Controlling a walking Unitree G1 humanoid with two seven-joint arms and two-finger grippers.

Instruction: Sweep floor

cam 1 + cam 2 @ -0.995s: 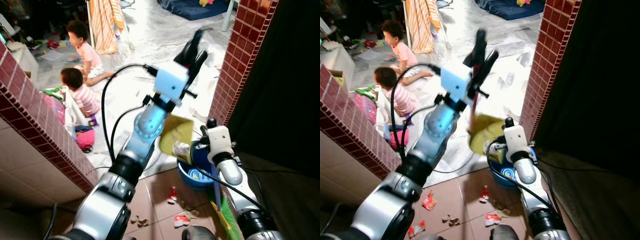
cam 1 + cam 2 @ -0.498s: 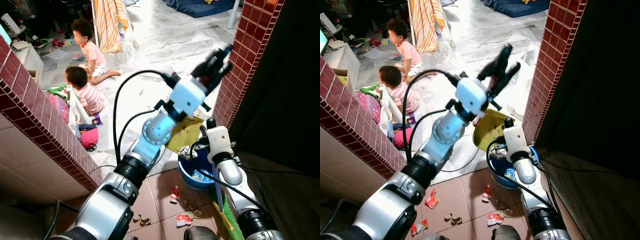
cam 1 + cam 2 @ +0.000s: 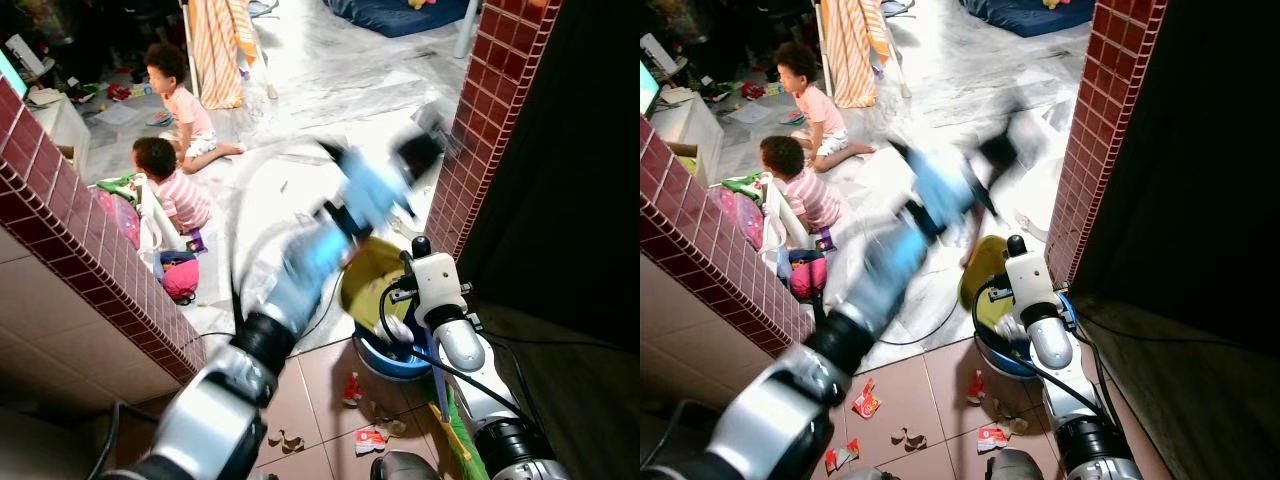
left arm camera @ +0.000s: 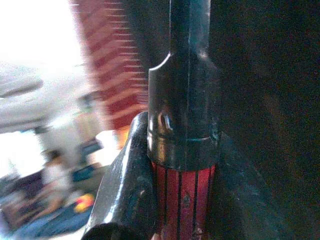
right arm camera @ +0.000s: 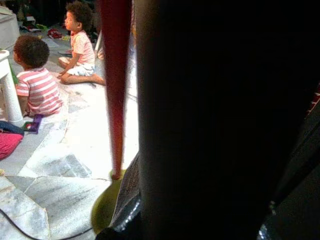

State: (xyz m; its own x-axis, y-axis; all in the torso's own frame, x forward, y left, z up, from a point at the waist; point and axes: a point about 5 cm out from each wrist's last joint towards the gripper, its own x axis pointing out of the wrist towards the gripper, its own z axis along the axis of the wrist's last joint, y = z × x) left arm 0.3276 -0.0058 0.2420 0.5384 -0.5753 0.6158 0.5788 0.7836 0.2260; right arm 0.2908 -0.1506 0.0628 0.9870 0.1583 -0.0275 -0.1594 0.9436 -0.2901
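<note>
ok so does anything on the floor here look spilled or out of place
Yes. Torn wrappers and scraps lie scattered on the brown tiles beside the blue bucket, unswept. A yellow-green dustpan hangs tilted over that bucket. Two children sit on the marble floor close by, among toys.

Your raised silver left forearm (image 3: 330,235) is pure motion blur, and a dark out-of-focus handle (image 5: 220,120) blocks the right wrist view.
</note>
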